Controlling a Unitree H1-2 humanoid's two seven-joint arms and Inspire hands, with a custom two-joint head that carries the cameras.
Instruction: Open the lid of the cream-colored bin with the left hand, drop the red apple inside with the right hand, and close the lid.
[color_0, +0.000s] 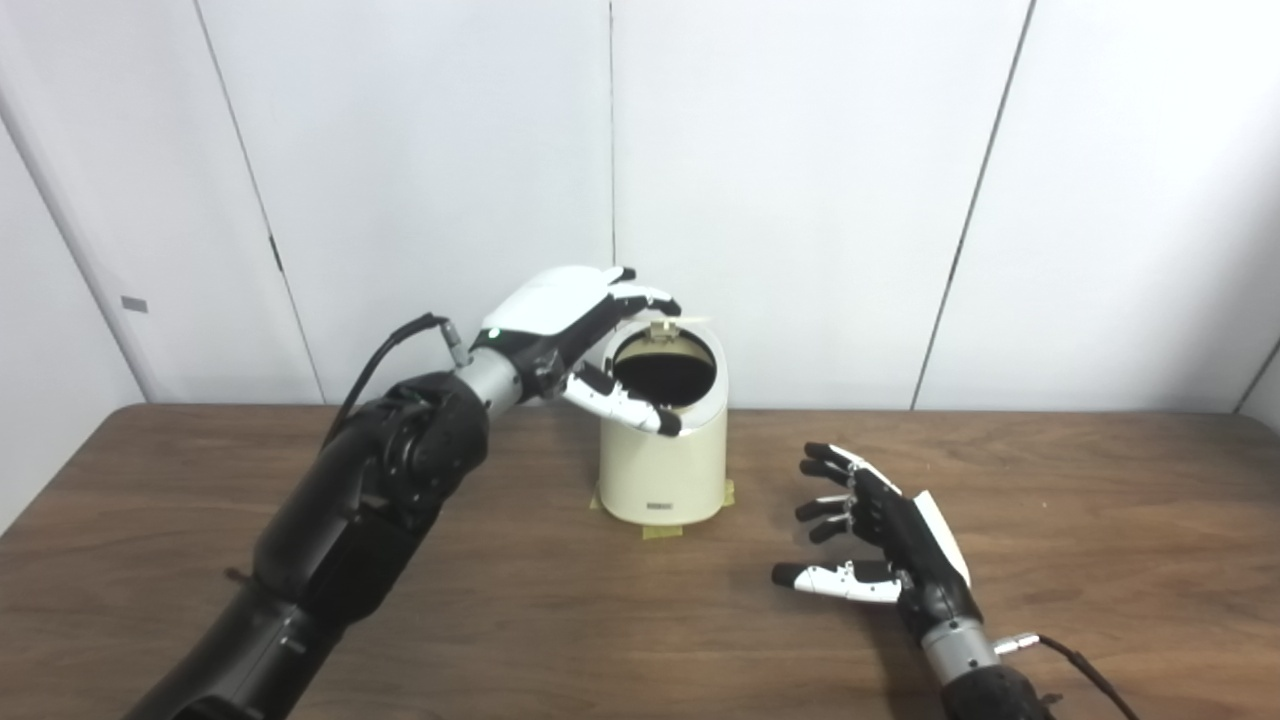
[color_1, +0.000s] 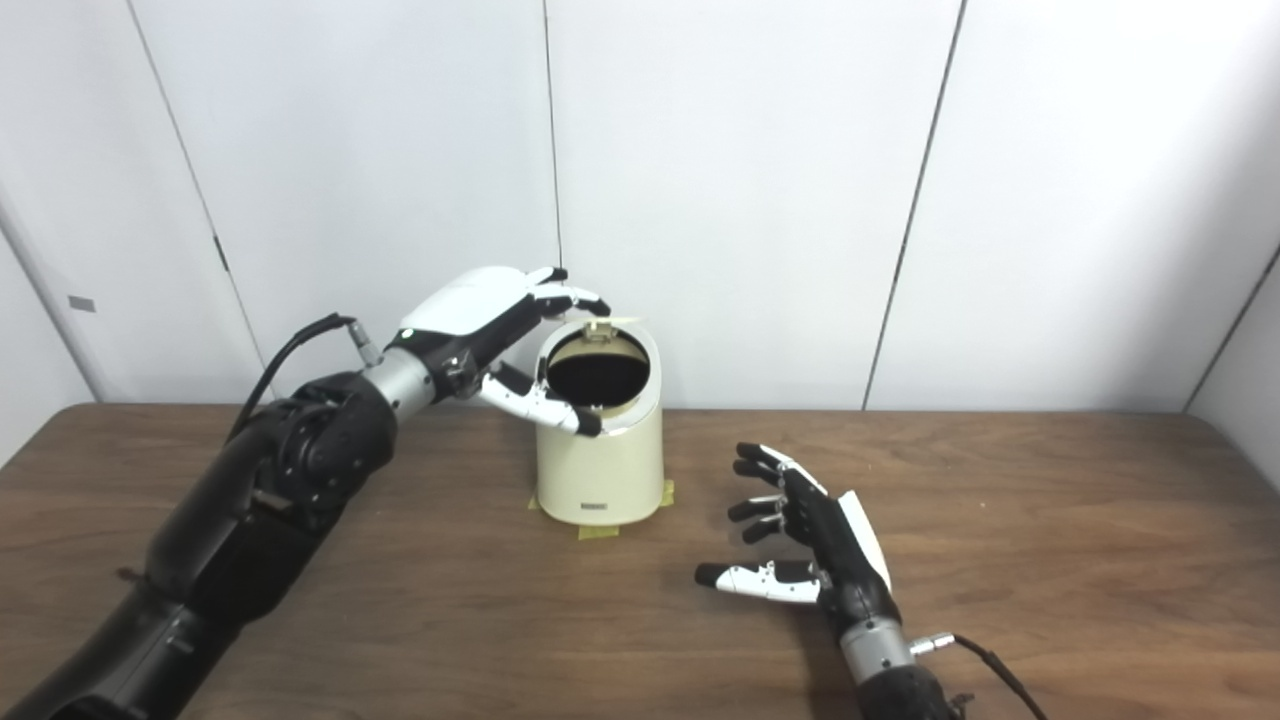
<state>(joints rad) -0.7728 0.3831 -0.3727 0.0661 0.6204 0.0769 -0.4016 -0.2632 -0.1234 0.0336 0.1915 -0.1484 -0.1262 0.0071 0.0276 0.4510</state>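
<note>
Cream bin stands upright on the brown table, centre-rear, near the white panel wall. Yellowish tape tabs stick out at the bin's base, touching the tabletop. The lid is up, tipped back at the rear edge of the rim, and the round mouth is exposed, dark inside. No apple in sight in either view; cannot tell if it lies inside the bin, the interior is too dark.

Left hand sits at the top of the bin from the bin's left side, white back facing up. Its fingers curl over the rear rim at the raised lid, fingertips touching or just at the lid edge; hard to say if it actually grips. The thumb stretches across the front of the mouth, tip resting on the near rim. Left arm, black, runs down to the lower left corner.

Right hand is low over the table, right of the bin and well apart from it, palm turned towards the bin, fingers spread and slightly bent, thumb pointing left. It holds nothing.
</note>
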